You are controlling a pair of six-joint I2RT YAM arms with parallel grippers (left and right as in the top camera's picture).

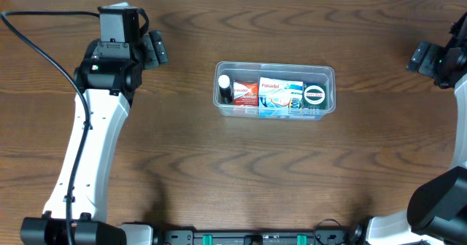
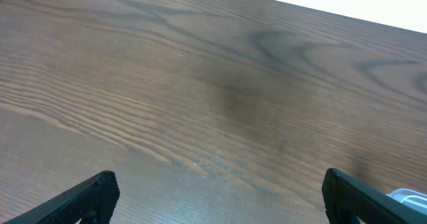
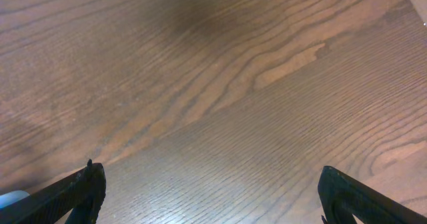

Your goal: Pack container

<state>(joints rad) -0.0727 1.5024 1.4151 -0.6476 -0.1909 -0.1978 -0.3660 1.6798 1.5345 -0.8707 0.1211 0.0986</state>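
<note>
The container (image 1: pixel 274 68), a clear shallow tub, sits in the middle of the table. It holds a small white-capped bottle (image 1: pixel 225 84), a red packet (image 1: pixel 244 93), a Panadol box (image 1: pixel 281 92) and a dark green packet. My left gripper (image 1: pixel 157 48) is at the far left, well apart from the tub, open with nothing in it. In the left wrist view the left gripper (image 2: pixel 217 197) shows only bare wood between its fingers. My right gripper (image 1: pixel 422 57) is at the far right edge, also open and empty. In the right wrist view the right gripper (image 3: pixel 210 194) hangs over bare table.
The dark wooden table (image 1: pixel 233 165) runs across the whole view. A black cable (image 1: pixel 44 37) loops over the left arm. A pale clear edge (image 2: pixel 408 197) peeks in at the bottom right of the left wrist view.
</note>
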